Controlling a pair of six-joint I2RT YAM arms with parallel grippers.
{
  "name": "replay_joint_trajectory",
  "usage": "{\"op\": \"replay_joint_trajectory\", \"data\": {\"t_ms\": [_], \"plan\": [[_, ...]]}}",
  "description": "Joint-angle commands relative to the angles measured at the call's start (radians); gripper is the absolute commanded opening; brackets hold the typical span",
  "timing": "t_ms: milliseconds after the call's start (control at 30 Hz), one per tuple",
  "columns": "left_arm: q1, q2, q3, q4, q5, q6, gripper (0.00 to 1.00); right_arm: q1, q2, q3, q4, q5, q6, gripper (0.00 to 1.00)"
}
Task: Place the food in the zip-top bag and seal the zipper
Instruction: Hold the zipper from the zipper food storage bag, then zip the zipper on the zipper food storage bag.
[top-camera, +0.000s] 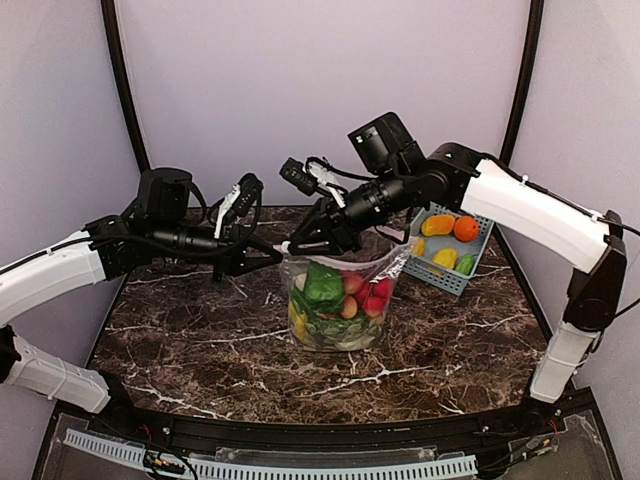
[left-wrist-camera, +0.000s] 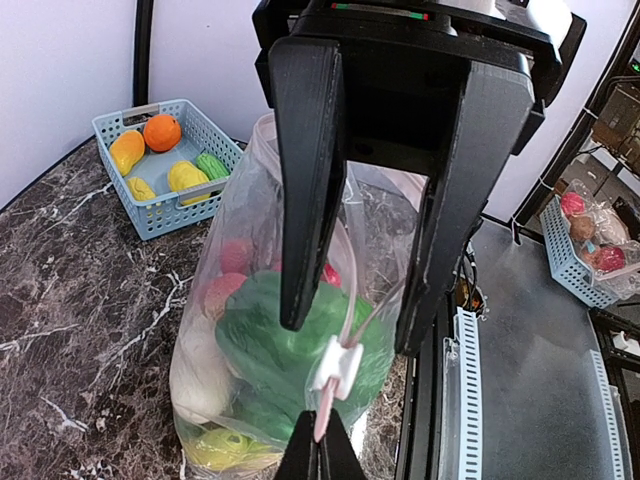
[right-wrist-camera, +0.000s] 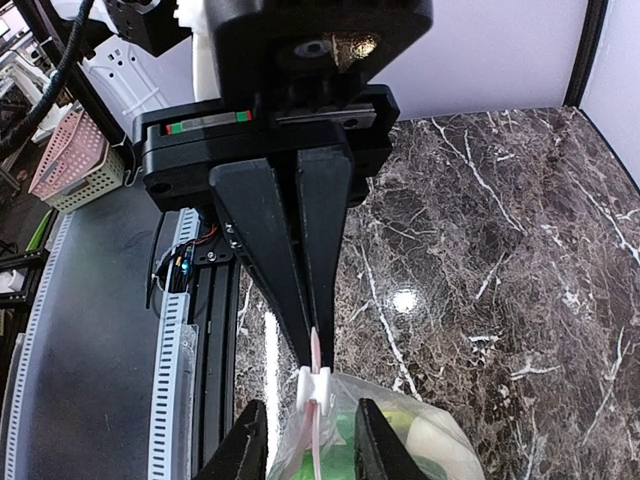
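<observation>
The zip-top bag (top-camera: 340, 305) stands upright mid-table, filled with the food: a green leafy piece (top-camera: 323, 283), red fruits (top-camera: 375, 297) and a yellow piece low down. My left gripper (left-wrist-camera: 320, 445) is shut on the end of the pink zipper (left-wrist-camera: 327, 410), just beyond the white slider (left-wrist-camera: 338, 368). My right gripper (right-wrist-camera: 312, 428) comes from the opposite side. Its fingers (left-wrist-camera: 310, 200) stand apart on either side of the slider (right-wrist-camera: 315, 385) without touching it. Both grippers meet at the bag's upper left corner (top-camera: 290, 250).
A blue slatted basket (top-camera: 443, 281) at the back right holds orange, yellow and green toy produce. Dark marble table surface (top-camera: 200, 340) surrounds the bag. A black rail runs along the near edge (top-camera: 320, 430).
</observation>
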Motion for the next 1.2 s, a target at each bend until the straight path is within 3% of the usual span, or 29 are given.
{"op": "replay_joint_trajectory", "data": {"t_ms": [0,400,1167], "plan": [[0.008,-0.013,-0.012,0.031,0.023,0.009,0.01,0.016,0.029,0.038,0.028,-0.018,0.000,0.26],[0.011,-0.024,-0.017,0.031,0.010,0.008,0.01,0.016,0.045,0.045,0.026,-0.013,0.000,0.00],[0.038,-0.061,-0.035,0.038,-0.091,-0.019,0.01,0.017,-0.025,0.008,-0.047,0.113,-0.011,0.00]]}}
